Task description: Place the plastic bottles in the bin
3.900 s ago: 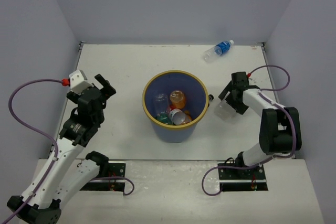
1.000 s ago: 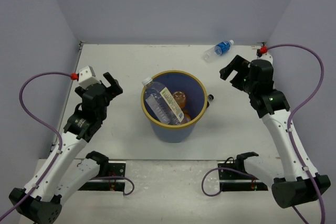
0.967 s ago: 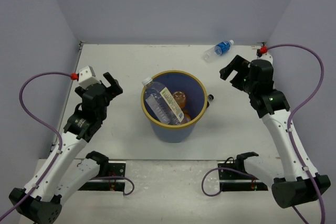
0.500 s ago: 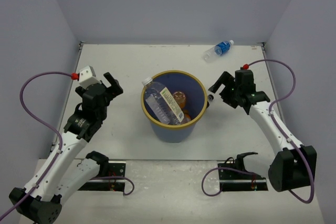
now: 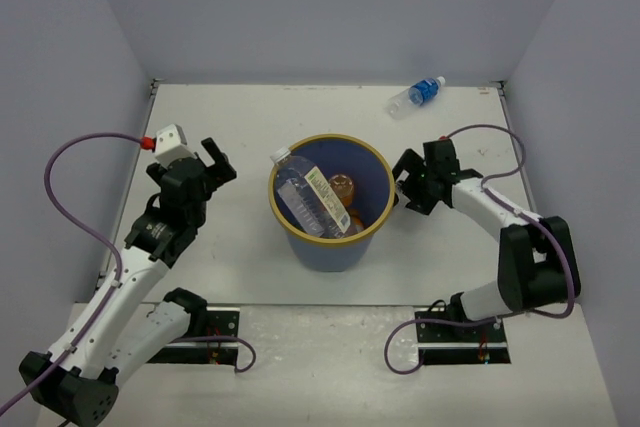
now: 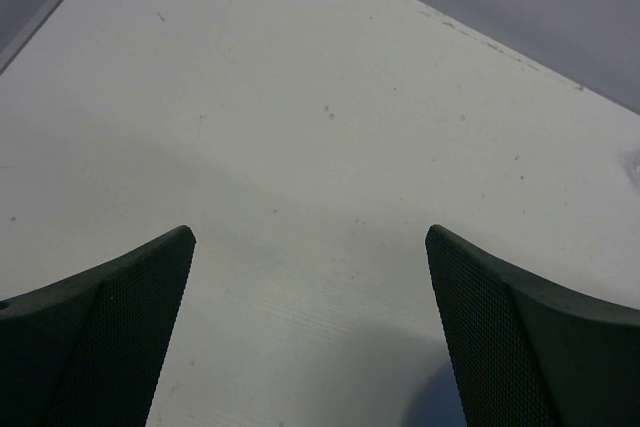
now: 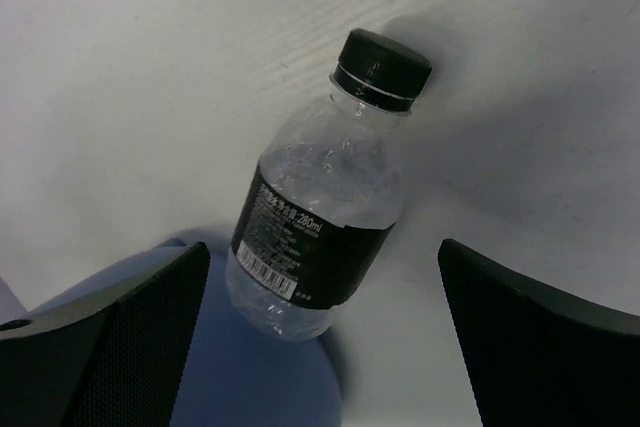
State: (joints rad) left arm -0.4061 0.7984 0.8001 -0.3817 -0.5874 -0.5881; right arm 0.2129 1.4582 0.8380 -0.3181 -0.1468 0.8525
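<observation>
Top external view, left to right.

1. The left fingers (image 5: 214,161) hang over the bare counter (image 5: 250,117), left of the bin and well apart from it. In the left wrist view they are spread wide, and only counter surface and a bit of the blue bin show between them. They have hold of nothing.

2. The bin (image 5: 335,252) stands upright at the middle of the counter. A large clear bottle (image 5: 310,197) with a pale label leans inside it, with its white cap at the upper-left part of the rim. An orange bottle (image 5: 341,187) lies deeper in the bin, partly covered by the clear one.

3. The right fingers (image 5: 408,185) are low, just beside the bin's right wall. In the right wrist view they are spread wide, one on each side of a black-capped bottle (image 7: 325,237). This bottle is clear, has a black label and lies on its side on the counter. Its base end is against the blue bin wall and its cap points away from it. A gap shows on both sides, so neither finger touches the bottle.

4. A blue-label bottle (image 5: 418,95) lies on its side near the far right edge of the counter, well apart from both arms and from the bin.
</observation>
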